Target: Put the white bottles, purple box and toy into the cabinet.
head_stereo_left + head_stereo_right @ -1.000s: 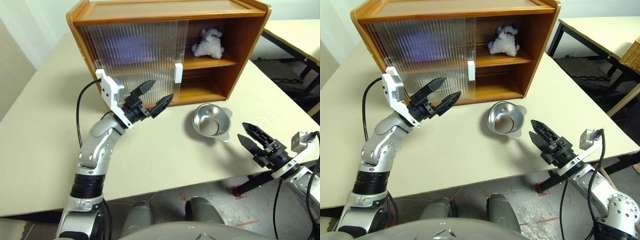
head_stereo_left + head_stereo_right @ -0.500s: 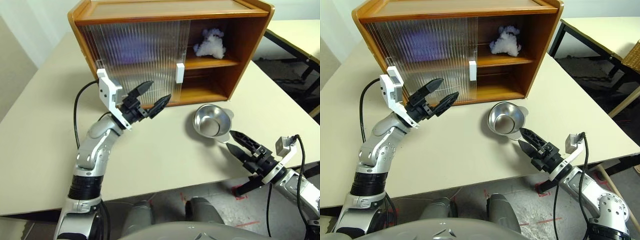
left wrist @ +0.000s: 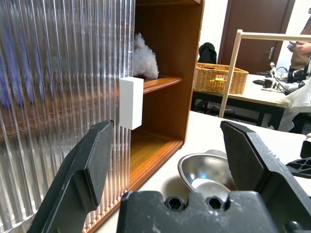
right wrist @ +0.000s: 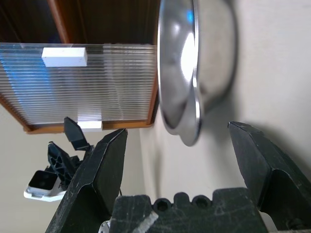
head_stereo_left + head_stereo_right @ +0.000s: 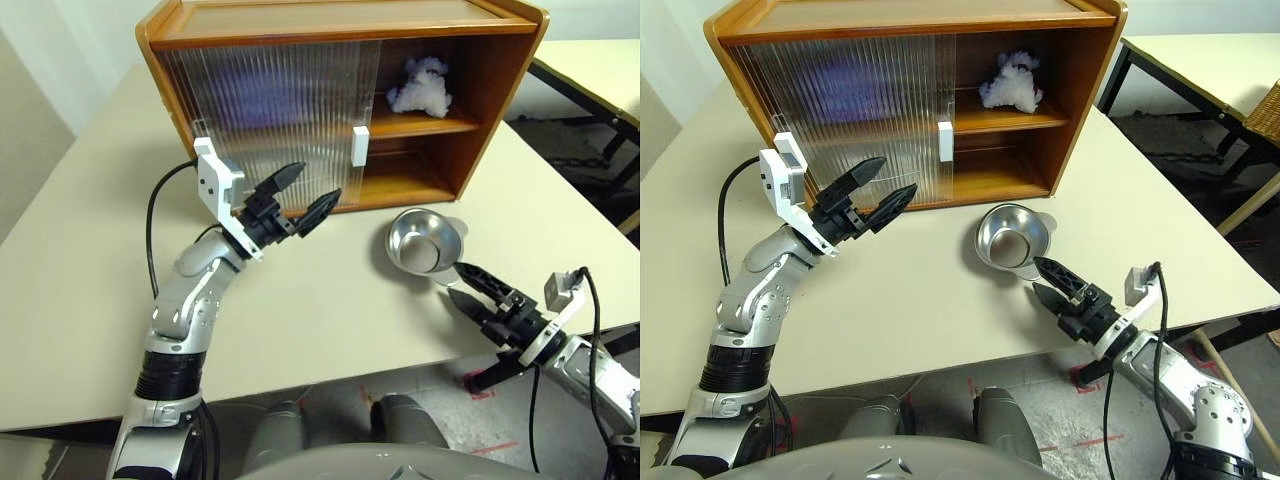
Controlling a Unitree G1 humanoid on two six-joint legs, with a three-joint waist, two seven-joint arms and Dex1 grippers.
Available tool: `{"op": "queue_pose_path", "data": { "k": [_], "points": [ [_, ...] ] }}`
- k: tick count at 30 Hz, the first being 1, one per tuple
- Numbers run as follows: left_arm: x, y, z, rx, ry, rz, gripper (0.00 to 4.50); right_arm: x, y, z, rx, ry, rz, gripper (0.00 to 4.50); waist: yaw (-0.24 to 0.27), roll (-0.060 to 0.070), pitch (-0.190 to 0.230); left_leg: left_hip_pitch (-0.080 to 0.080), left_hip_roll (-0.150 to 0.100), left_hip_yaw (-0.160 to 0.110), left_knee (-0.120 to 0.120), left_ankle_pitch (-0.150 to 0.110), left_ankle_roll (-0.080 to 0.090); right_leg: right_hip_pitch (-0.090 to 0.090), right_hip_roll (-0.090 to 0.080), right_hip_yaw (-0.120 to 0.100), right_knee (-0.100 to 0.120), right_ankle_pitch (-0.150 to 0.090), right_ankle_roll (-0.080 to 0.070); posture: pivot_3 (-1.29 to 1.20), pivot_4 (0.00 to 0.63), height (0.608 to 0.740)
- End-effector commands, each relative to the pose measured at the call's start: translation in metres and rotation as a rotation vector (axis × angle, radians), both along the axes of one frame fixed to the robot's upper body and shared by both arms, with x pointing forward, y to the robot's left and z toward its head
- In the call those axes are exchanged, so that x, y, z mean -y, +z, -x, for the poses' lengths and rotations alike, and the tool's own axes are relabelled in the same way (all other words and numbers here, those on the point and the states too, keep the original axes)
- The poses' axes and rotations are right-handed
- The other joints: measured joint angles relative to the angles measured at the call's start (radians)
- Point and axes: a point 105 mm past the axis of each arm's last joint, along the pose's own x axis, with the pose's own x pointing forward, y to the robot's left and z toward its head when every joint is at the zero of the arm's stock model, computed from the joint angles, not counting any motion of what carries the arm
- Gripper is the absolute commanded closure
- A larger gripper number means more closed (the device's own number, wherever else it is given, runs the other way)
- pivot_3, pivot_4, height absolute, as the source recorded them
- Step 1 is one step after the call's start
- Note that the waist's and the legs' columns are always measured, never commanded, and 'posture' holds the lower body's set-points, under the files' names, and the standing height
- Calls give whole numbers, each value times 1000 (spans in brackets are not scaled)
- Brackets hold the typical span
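The left gripper point(image 5: 306, 195), two black fingers on a silver arm with a white camera block at the wrist, hangs above the table with its jaws spread wide and nothing between them. It sits just in front of the left part of the cabinet's front, apart from the door.

The large orange-brown wooden cabinet point(image 5: 340, 20) stands at the far side of the pale beige table point(image 5: 80, 260). Its two ribbed translucent sliding doors point(image 5: 270, 110) are stacked over the left half, each with a white block handle; one handle point(image 5: 359, 146) lies at the edge of the open right half. A blurred lilac-purple patch point(image 5: 262, 100) shows behind the ribbed panels on the upper level; its outline cannot be made out, so whether it is the purple box cannot be told.

In the open right compartment, the small fluffy white plush toy point(image 5: 419, 86) rests on the inner shelf point(image 5: 420, 124), toward the back. The bottom level below it is bare wood where visible.

A round polished steel bowl point(image 5: 425, 243) with two small lug handles sits on the table to the right, in front of the cabinet's open side.

The right gripper point(image 5: 466, 286), also black-fingered, is at the near right table edge, just beside the bowl's near rim, jaws released and wide, grasping nothing. Its fingertips point toward the bowl.
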Motion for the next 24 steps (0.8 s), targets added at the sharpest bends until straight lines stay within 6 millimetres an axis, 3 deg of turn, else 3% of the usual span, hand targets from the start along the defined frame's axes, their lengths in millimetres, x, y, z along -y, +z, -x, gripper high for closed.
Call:
{"op": "queue_pose_path", "data": {
  "k": [1,13,17,24],
  "points": [
    [-1,3,2,9,3,-6,0,4,-4,-3,-9,-8,10,9,1,0,0,0,0,0,0,0,0,0,0,0,0,0,0,38,0,740],
    [0,4,2,12,11,-2,0,20,-16,-9,-7,-23,26,9,2,0,0,0,0,0,0,0,0,0,0,0,0,0,1,48,0,740],
    [0,4,2,13,10,-2,0,19,-16,-10,-4,-21,27,899,2,0,0,0,0,0,0,0,0,0,0,0,0,1,1,49,0,740],
    [-3,4,3,14,21,-4,0,12,-13,-13,2,-8,34,3634,1,-1,-1,0,0,0,0,0,0,0,0,0,0,1,1,63,0,740]
  ]
}}
